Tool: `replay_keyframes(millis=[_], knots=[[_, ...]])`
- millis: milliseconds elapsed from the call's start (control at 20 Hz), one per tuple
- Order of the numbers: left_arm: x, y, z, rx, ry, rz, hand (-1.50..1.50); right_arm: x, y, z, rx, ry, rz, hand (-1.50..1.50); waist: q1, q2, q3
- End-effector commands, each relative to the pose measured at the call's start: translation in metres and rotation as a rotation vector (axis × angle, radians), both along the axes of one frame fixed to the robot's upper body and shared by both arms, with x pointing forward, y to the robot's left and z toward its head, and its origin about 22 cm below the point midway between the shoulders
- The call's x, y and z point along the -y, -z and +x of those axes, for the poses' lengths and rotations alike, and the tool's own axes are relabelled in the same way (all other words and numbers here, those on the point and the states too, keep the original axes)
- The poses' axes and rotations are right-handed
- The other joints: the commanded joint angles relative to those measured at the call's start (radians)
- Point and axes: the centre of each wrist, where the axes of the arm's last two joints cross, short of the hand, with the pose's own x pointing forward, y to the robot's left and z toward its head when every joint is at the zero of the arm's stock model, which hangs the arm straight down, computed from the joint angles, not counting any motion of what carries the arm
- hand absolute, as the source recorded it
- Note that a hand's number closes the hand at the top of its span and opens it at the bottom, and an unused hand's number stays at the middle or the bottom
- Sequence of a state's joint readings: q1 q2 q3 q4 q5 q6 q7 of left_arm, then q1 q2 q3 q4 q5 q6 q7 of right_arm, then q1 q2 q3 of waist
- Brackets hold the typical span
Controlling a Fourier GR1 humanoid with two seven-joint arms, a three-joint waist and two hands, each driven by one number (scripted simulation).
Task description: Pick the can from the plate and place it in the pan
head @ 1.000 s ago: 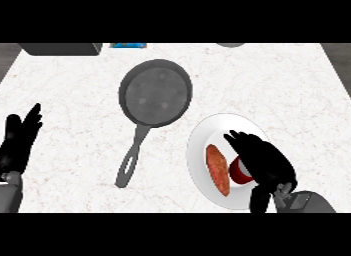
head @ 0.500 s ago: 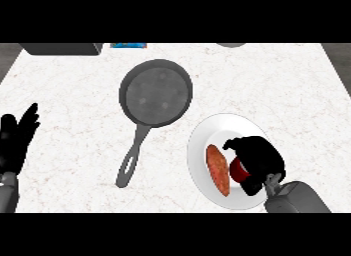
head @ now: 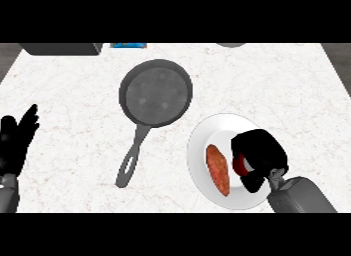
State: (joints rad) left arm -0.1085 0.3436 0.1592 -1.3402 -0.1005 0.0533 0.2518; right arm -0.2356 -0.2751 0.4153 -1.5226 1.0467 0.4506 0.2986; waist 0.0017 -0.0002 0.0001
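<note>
A white plate (head: 215, 131) lies at the right of the counter. On it my right hand (head: 261, 152) is curled round a red can (head: 241, 164), of which only a sliver shows beneath the fingers. An orange-red sausage-shaped item (head: 219, 168) lies on the plate just left of the hand. The dark grey pan (head: 155, 93) sits up and left of the plate, its handle (head: 131, 159) pointing toward me. My left hand (head: 13, 144) rests open at the left edge, fingers up.
A dark box (head: 63, 48), a blue item (head: 128, 45) and a grey round object (head: 232, 44) sit along the counter's far edge. The counter's right edge (head: 348, 85) runs well to the right of the plate.
My right hand's fingers have curled down over the can on the plate, hiding most of it. The left hand has barely moved.
</note>
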Motion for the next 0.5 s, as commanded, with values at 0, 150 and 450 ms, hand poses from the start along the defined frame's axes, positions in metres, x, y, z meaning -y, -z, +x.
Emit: replay_keyframes(millis=[0,150,450], knots=[[-0.002,-0.001,-0.002,-0.001,-0.012,-0.004,0.0,0.012,0.003,0.001,0.015,0.041,0.043,1.5,-0.001,0.0,0.0],[-0.003,-0.009,0.002,0.011,0.009,0.017,0.0,0.039,-0.01,0.016,0.057,0.031,0.067,1.5,0.001,0.0,0.0],[0.019,0.01,0.005,0.022,0.003,0.007,0.0,0.111,-0.012,0.066,0.161,0.072,0.141,1.5,0.01,0.005,0.001]])
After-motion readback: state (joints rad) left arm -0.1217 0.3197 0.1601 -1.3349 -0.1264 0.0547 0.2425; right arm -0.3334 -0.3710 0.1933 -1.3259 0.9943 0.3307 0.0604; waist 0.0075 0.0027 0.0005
